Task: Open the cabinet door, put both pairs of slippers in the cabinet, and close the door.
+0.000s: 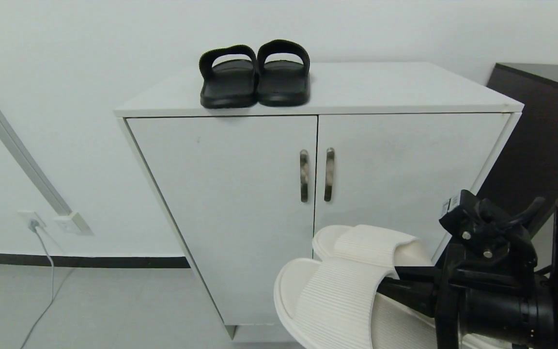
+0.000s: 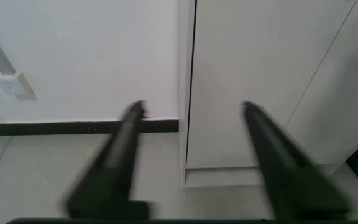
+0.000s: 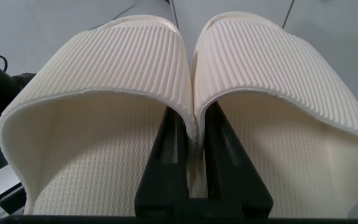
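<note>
Clamped on the white slippers [image 1: 351, 286] at the lower right of the head view, the right gripper [image 3: 192, 118] squeezes the inner strap edges of both shoes between its two fingers. That grip likely lets the pair travel as one. They hang just in front of the cabinet [image 1: 240, 203], which fills the centre of the frame with both doors shut, so nothing can go inside yet. With the right arm loaded, opening a door probably falls to the left gripper [image 2: 191, 124]. Its jaws stand wide apart and empty, low by the cabinet's bottom corner and the floor. A dark piece of furniture [image 1: 545, 135] stands close at the right edge and may limit how far the right door swings. The black slippers [image 1: 255, 77] sit side by side on the cabinet top [image 1: 405, 87], upper centre, near its front edge. The left handle [image 1: 304, 175] and right handle [image 1: 329, 174] run upright beside the door seam. A wall socket [image 1: 31, 220] sits at the lower left.
</note>
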### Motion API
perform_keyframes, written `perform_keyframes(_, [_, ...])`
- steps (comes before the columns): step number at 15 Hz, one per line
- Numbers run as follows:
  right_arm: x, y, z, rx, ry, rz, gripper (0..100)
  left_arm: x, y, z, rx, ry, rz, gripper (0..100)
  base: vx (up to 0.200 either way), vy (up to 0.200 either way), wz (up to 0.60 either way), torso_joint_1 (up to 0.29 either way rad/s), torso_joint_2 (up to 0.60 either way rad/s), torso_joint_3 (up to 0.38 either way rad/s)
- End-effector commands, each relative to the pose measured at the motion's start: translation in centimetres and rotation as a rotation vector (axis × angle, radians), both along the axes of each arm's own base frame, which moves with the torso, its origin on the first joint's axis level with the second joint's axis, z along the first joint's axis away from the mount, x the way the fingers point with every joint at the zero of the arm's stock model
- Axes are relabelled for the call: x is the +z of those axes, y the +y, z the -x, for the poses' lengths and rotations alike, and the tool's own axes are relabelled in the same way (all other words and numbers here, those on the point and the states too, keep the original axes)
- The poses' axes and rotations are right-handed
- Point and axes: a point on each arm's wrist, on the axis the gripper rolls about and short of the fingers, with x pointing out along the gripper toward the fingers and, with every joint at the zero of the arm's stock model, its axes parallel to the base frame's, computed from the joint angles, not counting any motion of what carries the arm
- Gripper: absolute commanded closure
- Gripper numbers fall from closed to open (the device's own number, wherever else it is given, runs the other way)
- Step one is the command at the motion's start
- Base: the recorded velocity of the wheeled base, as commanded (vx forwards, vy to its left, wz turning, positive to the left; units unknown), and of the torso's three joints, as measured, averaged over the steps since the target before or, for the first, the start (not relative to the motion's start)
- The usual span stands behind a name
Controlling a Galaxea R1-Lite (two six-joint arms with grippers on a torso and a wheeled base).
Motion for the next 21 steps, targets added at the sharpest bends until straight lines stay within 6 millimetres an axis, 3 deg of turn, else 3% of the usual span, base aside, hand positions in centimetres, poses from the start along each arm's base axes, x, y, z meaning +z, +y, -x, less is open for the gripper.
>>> perform_keyframes(1, [-0.2,0.1,0.0,0.002,0.006,0.006,100,0.0,0.0,0.0,0.000,0.001,0.000,0,0.000,0.000,0.00,-0.100,0.46,0.369])
perform_keyframes(7, [-0.6,0.3,-0.2,0.002,0.012,0.020,100,0.0,0.0,0.0,0.000,0.001,-0.002,0,0.000,0.000,0.00,-0.037,0.41,0.362])
perform_keyframes(16, [-0.9,0.1,-0.1,0.007,-0.005,0.024,100,0.3,0.0,-0.4,-0.004,0.043,-0.046,0,0.000,0.000,0.00,0.000,0.03,0.031])
perform_keyframes(17, [-1.0,0.1,0.0,0.006,-0.005,0.025,100,1.3,0.0,-0.3,-0.005,0.018,-0.031,0,0.000,0.000,0.00,0.000,0.00,0.000])
perform_keyframes(19, [-1.0,0.1,0.0,0.005,-0.007,0.026,100,7.2,-0.1,-0.1,-0.046,-0.060,0.126,0,0.000,0.000,0.00,0.000,0.00,0.000])
perform_keyframes(21, [-1.1,0.0,0.0,0.012,-0.022,0.044,100,8.8,-0.3,-1.9,-0.151,0.030,0.122,0,0.000,0.000,0.00,0.000,0.00,0.000])
